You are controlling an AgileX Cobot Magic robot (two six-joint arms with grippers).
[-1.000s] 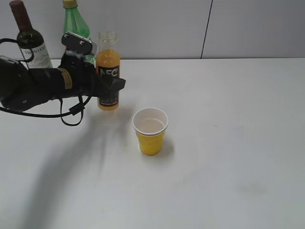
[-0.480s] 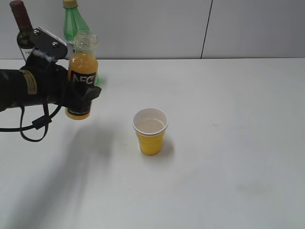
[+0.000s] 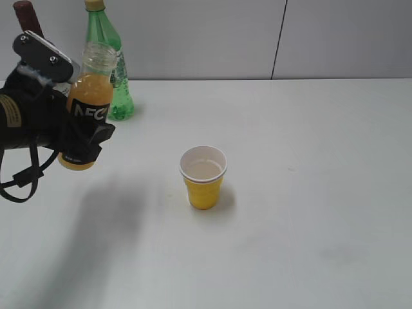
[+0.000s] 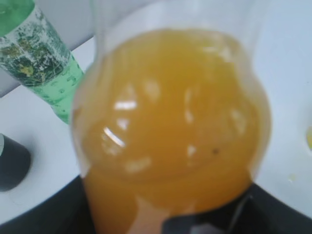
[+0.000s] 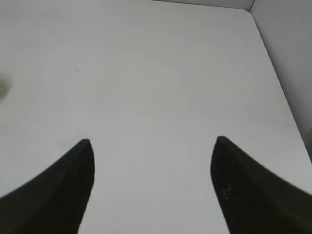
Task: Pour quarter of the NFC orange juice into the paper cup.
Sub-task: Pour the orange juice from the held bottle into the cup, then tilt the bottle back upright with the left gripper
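Exterior view: left gripper (image 3: pixel 82 138) clamps the small clear NFC orange-juice bottle (image 3: pixel 87 109), its label still visible; dark wine bottle (image 3: pixel 26 16) at eleven o'clock mostly hidden; right gripper (image 5: pixel 152 146) gapes wide.

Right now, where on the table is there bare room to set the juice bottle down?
The table lies bare right of the paper cup and in front of it. The back left is crowded: the green bottle and wine bottle stand there, with the left gripper holding the NFC orange juice nearby.
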